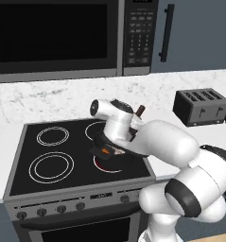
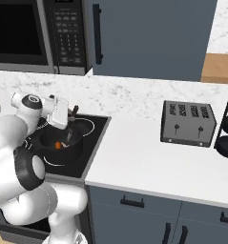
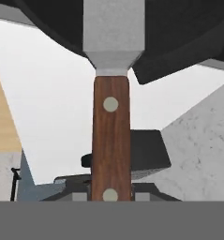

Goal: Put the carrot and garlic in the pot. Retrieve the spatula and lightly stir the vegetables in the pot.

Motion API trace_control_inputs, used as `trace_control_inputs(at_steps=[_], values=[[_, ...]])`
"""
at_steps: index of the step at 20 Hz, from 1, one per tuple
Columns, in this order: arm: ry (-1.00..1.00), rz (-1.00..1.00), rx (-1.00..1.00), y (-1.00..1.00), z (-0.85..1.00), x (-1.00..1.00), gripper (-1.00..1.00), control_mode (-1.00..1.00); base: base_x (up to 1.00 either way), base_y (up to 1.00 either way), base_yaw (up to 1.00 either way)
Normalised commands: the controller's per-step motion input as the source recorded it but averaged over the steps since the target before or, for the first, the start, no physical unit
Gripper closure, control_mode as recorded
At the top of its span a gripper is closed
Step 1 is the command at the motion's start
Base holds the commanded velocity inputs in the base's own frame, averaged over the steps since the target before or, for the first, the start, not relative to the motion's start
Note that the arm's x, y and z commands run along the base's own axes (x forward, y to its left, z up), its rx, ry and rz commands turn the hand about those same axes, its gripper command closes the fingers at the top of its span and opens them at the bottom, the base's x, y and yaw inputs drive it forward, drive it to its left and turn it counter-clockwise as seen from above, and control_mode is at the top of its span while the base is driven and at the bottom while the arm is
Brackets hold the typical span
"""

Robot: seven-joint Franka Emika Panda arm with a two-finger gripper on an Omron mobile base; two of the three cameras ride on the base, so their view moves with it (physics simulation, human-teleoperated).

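Stirring was judged to be the step in hand: the spatula (image 3: 111, 117) was held upright between the closed jaws of the gripper (image 1: 118, 142), which was poised over the pot (image 2: 63, 143) on the front right ring of the stove (image 1: 34, 142). In the hand view, the reddish-brown handle was seen running up the middle with 2 pale rivets, and the flat silver-grey blade was pointed into the dark pot. In the right base view, the carrot (image 2: 57, 146) was seen as a small orange spot inside the pot; an orange fleck under the wrist in the left base view was taken for the same thing. The garlic could be made out as a pale piece beside the carrot in the pot, so loading was judged done for both. For the next move, a small, gentle sweep of the blade across the pot floor was thought to be called for, with the handle kept firmly pinched and the rim not knocked.
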Motion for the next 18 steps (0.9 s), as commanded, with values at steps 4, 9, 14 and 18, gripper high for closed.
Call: trace_control_inputs(at_steps=[4, 9, 14, 18], values=[[0.0, 0.15, -0.08, 0.28, -0.14, 0.38, 1.0, -1.0, 0.0, 0.0, 0.0], [0.0, 0.16, -0.11, 0.21, -0.44, 0.09, 1.0, -1.0, 0.0, 0.0, 0.0], [-0.01, 0.15, -0.12, 0.0, -0.19, 0.0, 1.0, -1.0, 0.0, 0.0, 0.0], [-0.06, 0.14, -0.14, 0.0, -0.04, 0.03, 1.0, -1.0, 0.0, 0.0, 0.0]])
